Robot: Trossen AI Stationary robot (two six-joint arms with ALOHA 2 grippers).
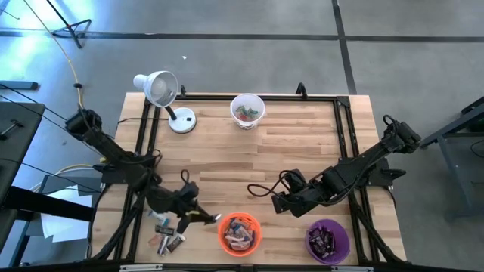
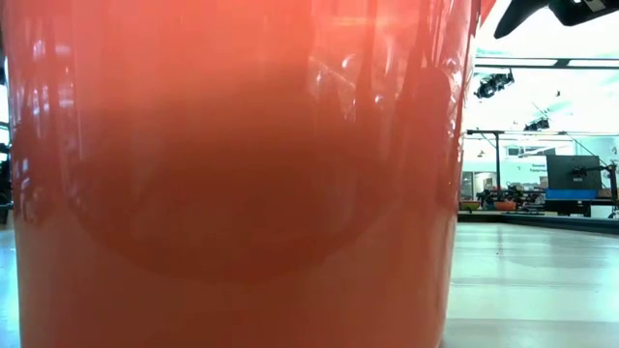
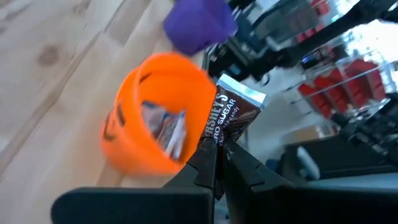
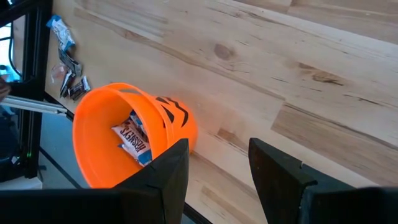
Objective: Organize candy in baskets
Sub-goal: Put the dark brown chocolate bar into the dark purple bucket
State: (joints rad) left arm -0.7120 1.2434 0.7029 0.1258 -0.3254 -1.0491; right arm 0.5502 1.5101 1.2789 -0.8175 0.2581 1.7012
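Observation:
My left gripper [image 3: 219,149] is shut on a dark brown wrapped candy bar [image 3: 229,115], just left of the orange basket [image 1: 240,233] and above the table. That basket [image 3: 155,118] holds several wrapped candies. More candy [image 1: 168,238] lies loose on the table near the front left. My right gripper [image 4: 217,168] hangs open above the table, right of the orange basket [image 4: 124,137], with nothing between its fingers. The purple basket [image 1: 327,240] holds dark candy at the front right. The white basket [image 1: 247,109] stands at the far middle with candy inside. My left gripper pinches one end of the brown bar [image 3: 219,138] between its two fingertips. The fingers slant slightly down, pointing toward the table's right, and lie along the bar. The bar sticks out beyond the fingertips, lifted clear of the table, its free silver end [image 3: 242,93] toward the orange basket.
A white desk lamp [image 1: 162,91] stands at the far left of the table. A black frame [image 1: 249,97] runs along the table's edges. In the low view the orange basket [image 2: 232,174] fills almost the whole picture. Bare wood lies across the table's middle.

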